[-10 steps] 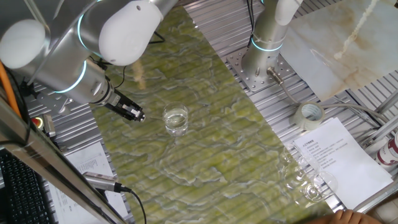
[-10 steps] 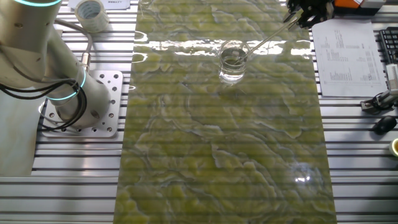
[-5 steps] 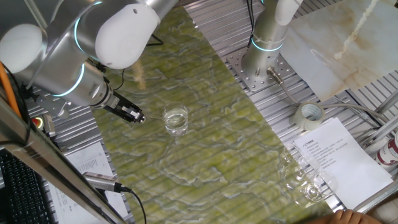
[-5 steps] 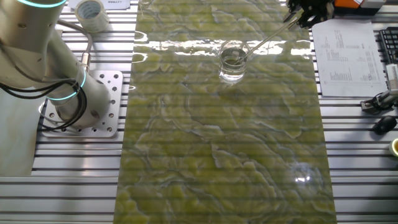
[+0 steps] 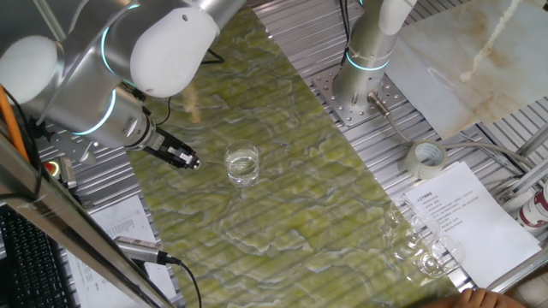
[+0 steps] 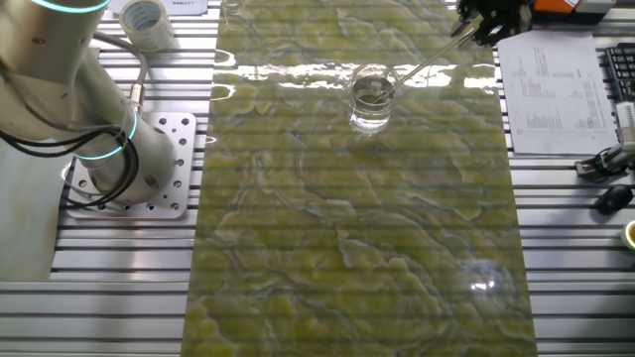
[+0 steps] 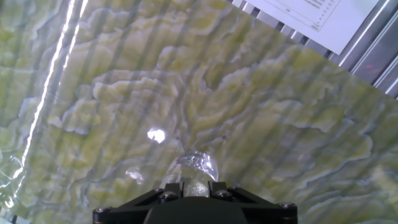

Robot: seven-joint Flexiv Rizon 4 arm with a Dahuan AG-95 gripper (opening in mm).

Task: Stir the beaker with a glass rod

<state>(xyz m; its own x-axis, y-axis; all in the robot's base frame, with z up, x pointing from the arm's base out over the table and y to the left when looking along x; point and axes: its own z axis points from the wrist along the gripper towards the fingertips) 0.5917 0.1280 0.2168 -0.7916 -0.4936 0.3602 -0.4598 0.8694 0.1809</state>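
Note:
The beaker (image 5: 242, 164) stands upright on the green marbled mat, and it also shows in the other fixed view (image 6: 371, 97). My gripper (image 5: 190, 162) is to its left, well above the mat, and shut on the glass rod (image 6: 427, 61). The rod slants from the gripper (image 6: 466, 30) down into the beaker's mouth. In the hand view the clear glass piece beyond the fingers is the beaker. The rod is faint in the first fixed view.
A second arm's base (image 5: 364, 77) is bolted at the mat's far side. A tape roll (image 5: 426, 157), a printed sheet (image 5: 462, 214) and a cluster of round glass vessels (image 5: 424, 248) lie to the right. Another sheet (image 6: 551, 84) lies by my gripper.
My gripper and arm have stayed in place with the rod. The beaker has not moved.

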